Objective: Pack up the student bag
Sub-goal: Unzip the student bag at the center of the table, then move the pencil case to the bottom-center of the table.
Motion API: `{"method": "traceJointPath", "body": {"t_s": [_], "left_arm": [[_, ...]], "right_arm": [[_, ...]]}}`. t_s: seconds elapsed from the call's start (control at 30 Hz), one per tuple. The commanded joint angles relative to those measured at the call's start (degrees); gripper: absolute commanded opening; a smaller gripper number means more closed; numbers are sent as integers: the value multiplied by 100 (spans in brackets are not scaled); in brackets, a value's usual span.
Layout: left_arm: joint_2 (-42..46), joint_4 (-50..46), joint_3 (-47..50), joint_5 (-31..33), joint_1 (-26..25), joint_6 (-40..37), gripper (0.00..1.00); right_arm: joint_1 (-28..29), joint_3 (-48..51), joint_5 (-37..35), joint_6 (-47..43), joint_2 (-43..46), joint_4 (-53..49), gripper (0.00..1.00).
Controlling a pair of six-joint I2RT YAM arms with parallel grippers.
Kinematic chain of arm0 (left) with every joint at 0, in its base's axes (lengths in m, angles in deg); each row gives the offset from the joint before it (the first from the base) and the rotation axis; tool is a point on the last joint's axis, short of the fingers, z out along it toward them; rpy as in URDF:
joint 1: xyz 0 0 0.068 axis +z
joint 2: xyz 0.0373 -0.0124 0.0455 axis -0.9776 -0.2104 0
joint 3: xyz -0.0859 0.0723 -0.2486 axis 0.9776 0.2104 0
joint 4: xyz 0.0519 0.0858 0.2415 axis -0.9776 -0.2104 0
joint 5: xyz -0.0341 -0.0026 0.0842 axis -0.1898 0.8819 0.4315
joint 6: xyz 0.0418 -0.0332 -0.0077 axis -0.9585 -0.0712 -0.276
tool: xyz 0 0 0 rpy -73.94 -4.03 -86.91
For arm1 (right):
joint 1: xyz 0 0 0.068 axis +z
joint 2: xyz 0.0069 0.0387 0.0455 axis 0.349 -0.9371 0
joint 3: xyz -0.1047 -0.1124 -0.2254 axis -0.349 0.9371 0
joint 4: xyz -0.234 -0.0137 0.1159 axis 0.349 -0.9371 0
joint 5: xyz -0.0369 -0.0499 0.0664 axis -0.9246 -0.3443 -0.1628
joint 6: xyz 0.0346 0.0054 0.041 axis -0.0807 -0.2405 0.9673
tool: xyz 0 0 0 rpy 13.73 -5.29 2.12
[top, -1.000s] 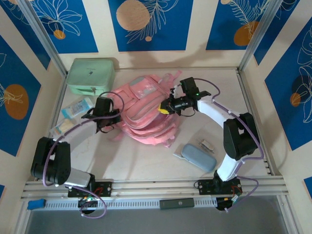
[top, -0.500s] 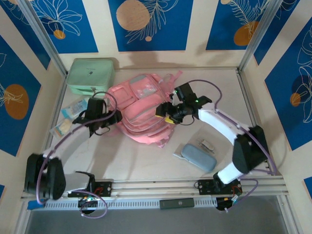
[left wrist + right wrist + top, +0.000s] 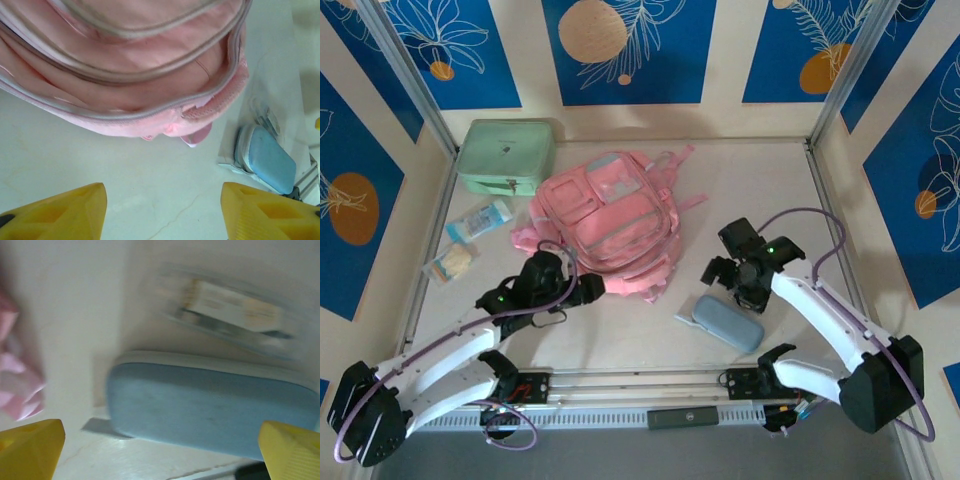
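Reaching for the first item is the step you're in, by my judgement: your right end effector [image 3: 738,285] hangs over the blue case [image 3: 725,322], spread wide and holding nothing. The bag [image 3: 610,215] lies flat toward 12 o'clock on the bench [image 3: 750,185], with the case at its 4 o'clock. Next you'd lower so the end effector straddles the case's narrow width, close, then carry it toward 10 o'clock. Your left end effector [image 3: 590,288] sits at the bag's 7 o'clock edge, also wide open and empty; it will likely have to hold a zip mouth apart. Your right wrist view shows a blurred clear packet [image 3: 230,310] just behind the case. Your left wrist view brings the bag's zip seams close, though you cannot tell whether one gapes.
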Motion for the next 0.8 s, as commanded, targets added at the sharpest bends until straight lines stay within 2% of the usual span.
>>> {"method": "traceJointPath", "body": {"t_s": [0.0, 0.17, 0.27, 0.5, 0.57, 0.7, 0.77], "left_arm": [[-52, 445, 116, 287, -254, 363, 64], [-196, 654, 155, 222, -421, 251, 68], [-238, 569, 140, 264, -416, 153, 72], [-288, 422, 232, 202, -416, 170, 75], [-277, 351, 237, 180, -418, 205, 75], [-342, 392, 250, 165, -446, 379, 75], [-462, 624, 242, 146, -540, 532, 75]], "right_arm": [[-253, 288, -629, 856, 219, -725, 99], [-492, 921, -557, 1377, 541, -640, 99], [-617, 1265, -242, 1420, 614, -336, 99], [-435, 1493, 501, 1523, 509, 205, 99], [-103, 1498, 720, 1753, 541, 486, 99], [1036, 1417, 937, 2537, 369, 1128, 99], [1485, 1275, 990, 2632, 139, 1365, 99]]}}
